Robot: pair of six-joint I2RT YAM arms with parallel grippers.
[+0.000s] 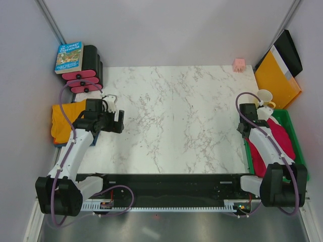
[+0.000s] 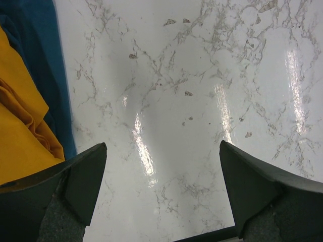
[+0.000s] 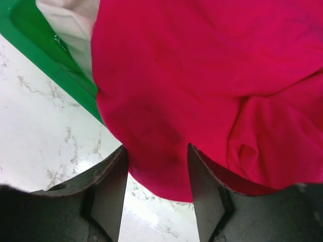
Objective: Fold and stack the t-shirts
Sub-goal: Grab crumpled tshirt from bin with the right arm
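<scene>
White marble-patterned table (image 1: pixel 176 121), grey walls (image 1: pixel 166 30), crimson t-shirt (image 1: pixel 282 138) in green bin (image 1: pixel 299 143)

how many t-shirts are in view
4: red t-shirt and white t-shirt in the green bin on the right; orange t-shirt at the left edge of the table; dark blue t-shirt partly under it. More may be hidden.

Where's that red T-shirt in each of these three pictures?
Top external: far right, the crimson red t-shirt lies in the green bin.
Left wrist: not in it.
Right wrist: crimson red t-shirt fills most of the picture.
Shared landmark: the white marble tabletop, in all three.
</scene>
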